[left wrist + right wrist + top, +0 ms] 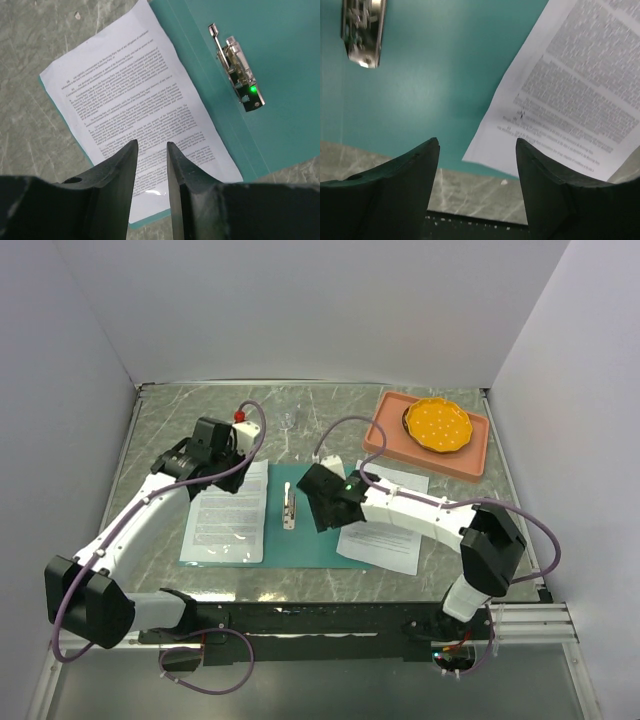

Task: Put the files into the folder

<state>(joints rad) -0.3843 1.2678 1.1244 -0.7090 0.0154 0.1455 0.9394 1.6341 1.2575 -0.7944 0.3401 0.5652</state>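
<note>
Top view: right arm hides part of right sheet and folder. Right wrist view: clip blurred, cropped at top edge. Print illegible.

Robot laboratory test cell. Plain white panel walls enclose a marble-patterned table on three sides. The left arm and right arm, both white and black, are mounted at the near edge beside an aluminium rail, with purple cables routed along them
</note>
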